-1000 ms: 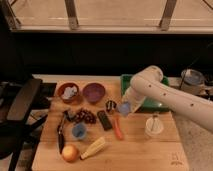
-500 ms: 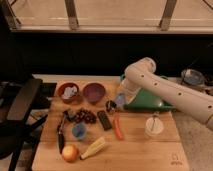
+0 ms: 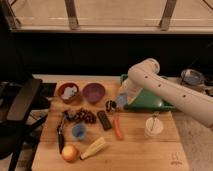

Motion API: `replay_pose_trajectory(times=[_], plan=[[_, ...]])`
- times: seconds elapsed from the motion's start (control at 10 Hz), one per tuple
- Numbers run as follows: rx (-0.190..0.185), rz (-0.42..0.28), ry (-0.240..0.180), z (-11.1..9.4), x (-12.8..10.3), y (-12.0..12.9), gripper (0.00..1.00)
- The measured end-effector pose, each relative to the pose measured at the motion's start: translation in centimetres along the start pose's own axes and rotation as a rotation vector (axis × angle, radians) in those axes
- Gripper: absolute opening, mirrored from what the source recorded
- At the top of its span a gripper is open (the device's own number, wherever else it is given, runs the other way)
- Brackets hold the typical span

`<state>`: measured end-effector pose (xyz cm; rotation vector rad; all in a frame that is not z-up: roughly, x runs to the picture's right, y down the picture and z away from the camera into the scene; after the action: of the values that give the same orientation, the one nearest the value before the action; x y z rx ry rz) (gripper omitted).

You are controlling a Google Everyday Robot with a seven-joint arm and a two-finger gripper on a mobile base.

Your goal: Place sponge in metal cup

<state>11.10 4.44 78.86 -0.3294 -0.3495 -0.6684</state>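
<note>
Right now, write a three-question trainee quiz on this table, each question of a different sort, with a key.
1. True or false: the sponge already lies inside the metal cup.
2. Which item lies nearest the front edge of the wooden table? A) purple bowl B) corn cob C) green tray
3. Fill in: the carrot lies between the dark rectangular bar and the whitish translucent ____.

Key
1. False: the sponge is at the gripper, just right of the metal cup.
2. B
3. cup
</note>
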Motion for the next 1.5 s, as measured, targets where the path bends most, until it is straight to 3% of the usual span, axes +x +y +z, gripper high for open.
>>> replay_pose_trajectory(times=[0.3,0.6,1.3,1.5], plan=[[0.057,-0.031,-0.033,0.0,-1.3,-1.4,0.0],[0.068,-0.047,-0.087,1.2,-2.4,-2.2,0.02],[0.036,-0.055,-0.162,4.4,-3.7,-3.3,0.69],[0.028,-0.052,-0.176,5.0,-3.9,-3.4,0.77]])
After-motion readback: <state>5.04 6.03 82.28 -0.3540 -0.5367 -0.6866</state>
